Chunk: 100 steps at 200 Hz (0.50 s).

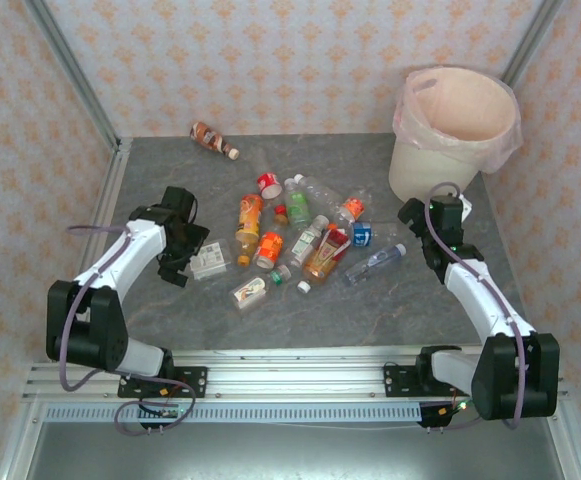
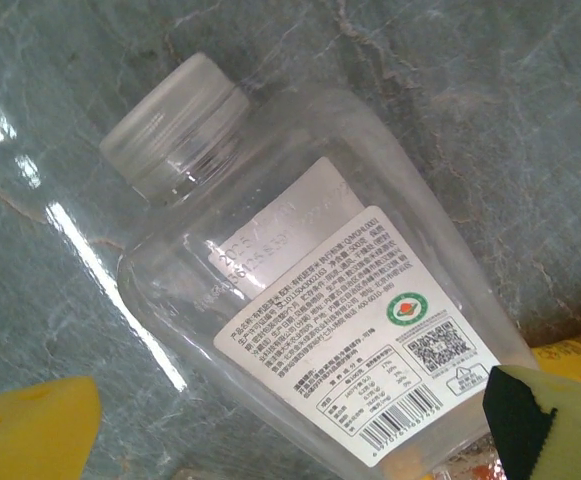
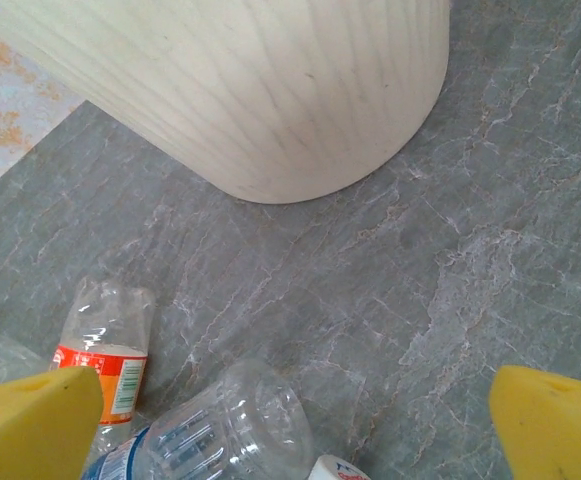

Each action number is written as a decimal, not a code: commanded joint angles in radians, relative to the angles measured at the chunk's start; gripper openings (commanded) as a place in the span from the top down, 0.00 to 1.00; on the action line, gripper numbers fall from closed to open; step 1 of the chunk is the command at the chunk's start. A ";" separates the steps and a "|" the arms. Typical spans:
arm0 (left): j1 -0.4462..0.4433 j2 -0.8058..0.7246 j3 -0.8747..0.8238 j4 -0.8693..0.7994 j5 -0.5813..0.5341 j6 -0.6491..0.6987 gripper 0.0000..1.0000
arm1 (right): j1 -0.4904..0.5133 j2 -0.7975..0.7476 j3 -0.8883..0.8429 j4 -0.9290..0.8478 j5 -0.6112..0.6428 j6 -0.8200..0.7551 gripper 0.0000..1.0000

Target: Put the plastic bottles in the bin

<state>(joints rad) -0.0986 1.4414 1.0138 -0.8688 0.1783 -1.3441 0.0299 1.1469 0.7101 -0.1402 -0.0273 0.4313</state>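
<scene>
- At the left of the table [image 1: 170, 170], my left gripper [image 2: 290, 420] hovers spread above a flat-lying white-capped bottle [image 2: 300, 300]: nothing is in hand yet.
- Next I should line up and lower around it, then squeeze.
- My right gripper [image 3: 295, 420] hangs spread beside the bin [image 3: 270, 90].

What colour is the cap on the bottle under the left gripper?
Frosted white; the cap shows best in the left wrist view.

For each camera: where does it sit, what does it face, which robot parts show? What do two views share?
Top external: overhead, behind; table, bottles, bin, left arm, right arm.
Left wrist: down at clear bottle; yellow fingers.
Right wrist: toward bin wall; yellow fingers.
Shared: bin, top and right wrist.
</scene>
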 commanded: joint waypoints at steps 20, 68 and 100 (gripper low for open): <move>-0.004 0.024 -0.029 0.080 0.010 -0.215 0.00 | 0.002 -0.014 0.007 -0.035 0.012 -0.020 0.01; -0.001 0.059 0.003 0.066 -0.124 -0.274 0.00 | 0.001 -0.015 -0.003 -0.053 0.010 -0.047 0.00; -0.001 0.115 -0.001 0.079 -0.138 -0.288 0.00 | 0.001 -0.013 -0.002 -0.056 0.011 -0.053 0.00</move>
<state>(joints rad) -0.0986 1.5085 0.9989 -0.7929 0.1108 -1.5829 0.0299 1.1469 0.7097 -0.1722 -0.0269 0.3985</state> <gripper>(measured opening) 0.999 0.998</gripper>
